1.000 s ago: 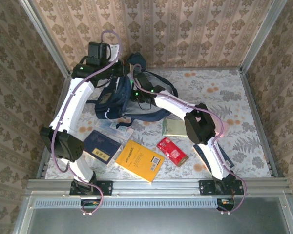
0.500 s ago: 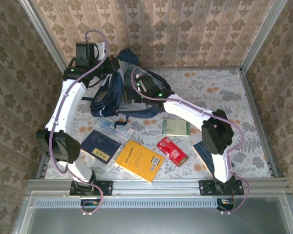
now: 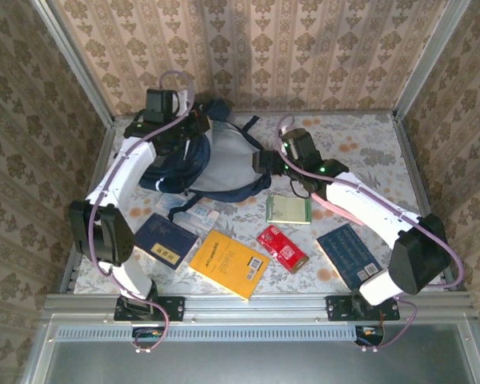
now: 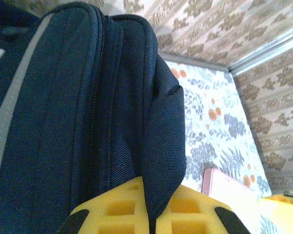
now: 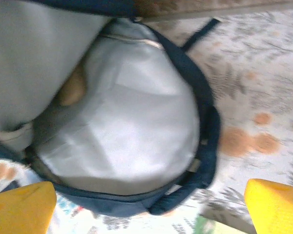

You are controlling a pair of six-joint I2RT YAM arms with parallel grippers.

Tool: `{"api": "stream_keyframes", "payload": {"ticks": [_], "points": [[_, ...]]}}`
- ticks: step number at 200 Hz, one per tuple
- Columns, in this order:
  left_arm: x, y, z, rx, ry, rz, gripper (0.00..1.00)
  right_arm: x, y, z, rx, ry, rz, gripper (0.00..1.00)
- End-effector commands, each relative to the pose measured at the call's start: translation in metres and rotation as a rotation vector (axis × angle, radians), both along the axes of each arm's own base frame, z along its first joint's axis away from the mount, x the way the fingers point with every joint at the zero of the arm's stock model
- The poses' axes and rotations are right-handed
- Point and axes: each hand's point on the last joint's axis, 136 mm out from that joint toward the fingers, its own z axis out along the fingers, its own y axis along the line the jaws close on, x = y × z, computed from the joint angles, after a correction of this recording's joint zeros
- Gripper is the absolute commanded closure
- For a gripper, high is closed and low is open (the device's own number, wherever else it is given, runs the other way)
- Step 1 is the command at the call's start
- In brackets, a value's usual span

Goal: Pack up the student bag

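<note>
Sprawling over the far left part of the table [image 3: 360,160], the student bag [image 3: 220,160] lies with its length running roughly left to right. Its mouth gapes upward and toward the right, pale lining laid bare. The left gripper [image 4: 149,212] is clenched on a fold of the bag's dark fabric at the raised edge of its mouth. The right gripper [image 5: 146,208] hangs released, fingers spread wide, just beside the right rim of the mouth.

A pale flowered cloth covers the table, with a metal rail [image 3: 264,304] along the near edge and patterned wallpaper walls [image 3: 304,48] on three sides.

Nearest lie a yellow book [image 3: 228,264], a red packet [image 3: 282,248], the left blue book [image 3: 166,238] and the right blue book [image 3: 348,254]. Farther back, a green box [image 3: 287,210] sits just near of the right gripper, and a clear pouch [image 3: 194,213] lies just beside the bag's near edge.
</note>
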Motion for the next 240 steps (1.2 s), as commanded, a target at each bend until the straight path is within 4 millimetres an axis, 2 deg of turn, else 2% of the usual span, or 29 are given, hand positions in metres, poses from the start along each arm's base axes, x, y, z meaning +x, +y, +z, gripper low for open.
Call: {"api": "stream_keyframes", "payload": {"ticks": [1, 21, 52, 69, 97, 122, 137, 141, 144, 163, 195, 240], "points": [[-0.002, -0.010, -0.004, -0.004, 0.001, 0.010, 1.00, -0.038, -0.014, -0.039, -0.024, 0.158, -0.037, 0.00], [-0.013, -0.008, -0.031, -0.016, 0.121, 0.053, 1.00, -0.051, -0.044, -0.065, -0.147, 0.220, -0.082, 0.00], [-0.030, 0.006, -0.059, 0.016, 0.292, 0.144, 1.00, -0.058, -0.105, -0.102, -0.141, 0.329, -0.254, 0.00], [-0.038, 0.003, -0.064, 0.013, 0.325, 0.127, 1.00, -0.061, -0.116, -0.123, -0.133, 0.395, -0.270, 0.00], [-0.047, -0.008, -0.075, 0.003, 0.329, 0.082, 1.00, -0.062, -0.114, -0.151, -0.045, 0.483, -0.288, 0.00], [-0.062, -0.031, -0.090, 0.029, 0.385, 0.010, 1.00, -0.057, -0.104, -0.164, 0.023, 0.513, -0.282, 0.01], [-0.071, -0.042, -0.105, 0.069, 0.415, -0.004, 1.00, -0.056, -0.106, -0.172, 0.015, 0.524, -0.300, 0.01], [-0.071, -0.041, -0.111, 0.077, 0.425, 0.000, 1.00, -0.056, -0.107, -0.174, 0.009, 0.528, -0.305, 0.01], [-0.079, -0.052, -0.115, 0.088, 0.434, -0.024, 1.00, -0.056, -0.108, -0.175, 0.003, 0.529, -0.308, 0.01], [-0.092, -0.067, -0.143, 0.101, 0.523, -0.044, 1.00, -0.058, -0.109, -0.184, 0.001, 0.544, -0.316, 0.02], [-0.112, -0.096, -0.191, 0.059, 0.676, -0.074, 1.00, -0.059, -0.079, -0.189, 0.171, 0.574, -0.244, 0.04], [-0.134, -0.111, -0.257, 0.160, 0.792, -0.041, 1.00, -0.061, -0.054, -0.184, 0.342, 0.568, -0.169, 0.08]]}}
